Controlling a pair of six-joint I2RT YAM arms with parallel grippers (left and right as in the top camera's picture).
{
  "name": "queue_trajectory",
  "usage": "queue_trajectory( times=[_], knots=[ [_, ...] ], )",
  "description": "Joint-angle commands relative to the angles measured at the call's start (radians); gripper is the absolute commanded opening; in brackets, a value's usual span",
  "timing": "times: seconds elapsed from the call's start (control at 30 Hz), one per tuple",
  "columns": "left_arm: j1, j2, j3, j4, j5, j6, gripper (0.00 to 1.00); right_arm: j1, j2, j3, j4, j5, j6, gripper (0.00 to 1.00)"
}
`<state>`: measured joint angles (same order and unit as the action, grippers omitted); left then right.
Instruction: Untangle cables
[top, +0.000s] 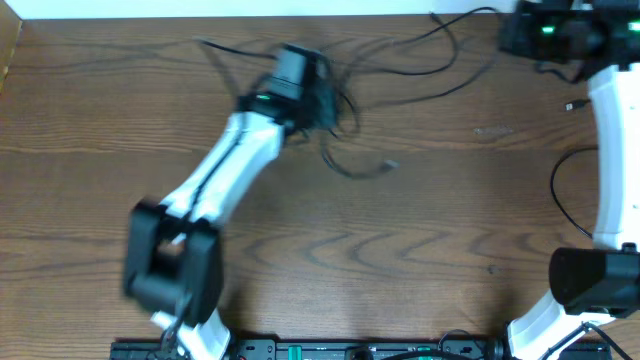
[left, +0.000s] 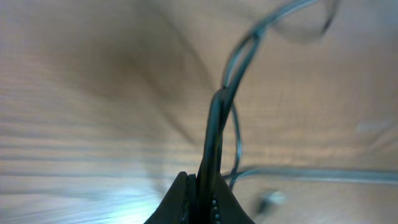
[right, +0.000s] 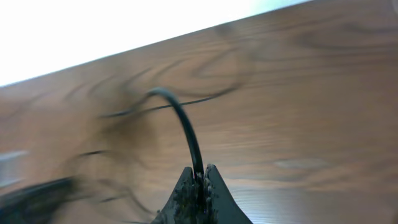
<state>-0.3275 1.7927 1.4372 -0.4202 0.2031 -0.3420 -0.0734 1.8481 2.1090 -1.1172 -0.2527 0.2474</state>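
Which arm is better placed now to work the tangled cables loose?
Left. The left gripper is shut on a black cable right at the tangle; the right gripper grips another cable near the table's far right corner, away from it.

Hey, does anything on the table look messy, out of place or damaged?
Nothing looks spilled or broken, but the black cables lie snarled in loose loops at the far middle of the table. The left gripper and the right gripper are each shut on a black strand.
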Motion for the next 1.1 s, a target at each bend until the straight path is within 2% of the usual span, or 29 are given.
queue_trajectory(
  times=[0.0,0.3,0.43,0.57,0.7,0.77,0.9,1.07],
  knots=[
    [0.079,-0.134,0.005,-0.011,-0.073,0.054,0.07,-0.077,-0.013,-0.013,-0.006,0.07,0.022,0.01],
    [0.209,-0.307,0.005,0.034,-0.068,0.054,0.08,-0.147,-0.013,-0.217,0.031,0.051,0.014,0.01],
    [0.226,-0.336,0.005,0.071,0.019,0.054,0.07,-0.123,-0.013,-0.316,0.097,-0.089,-0.086,0.01],
    [0.226,-0.338,0.005,0.097,0.173,0.046,0.08,-0.067,-0.013,-0.342,0.137,-0.293,-0.261,0.01],
    [0.227,-0.338,0.005,0.122,0.351,0.014,0.07,0.016,-0.013,-0.342,0.19,-0.465,-0.324,0.31],
    [0.227,-0.338,0.005,0.15,0.459,-0.013,0.08,0.063,-0.013,-0.342,0.217,-0.504,-0.324,0.53],
    [0.227,-0.338,0.005,0.195,0.592,-0.089,0.07,0.172,-0.013,-0.342,0.285,-0.537,-0.325,0.7],
    [0.227,-0.338,0.005,0.206,0.628,-0.224,0.07,0.3,-0.013,-0.342,0.345,-0.536,-0.391,0.84]
  ],
)
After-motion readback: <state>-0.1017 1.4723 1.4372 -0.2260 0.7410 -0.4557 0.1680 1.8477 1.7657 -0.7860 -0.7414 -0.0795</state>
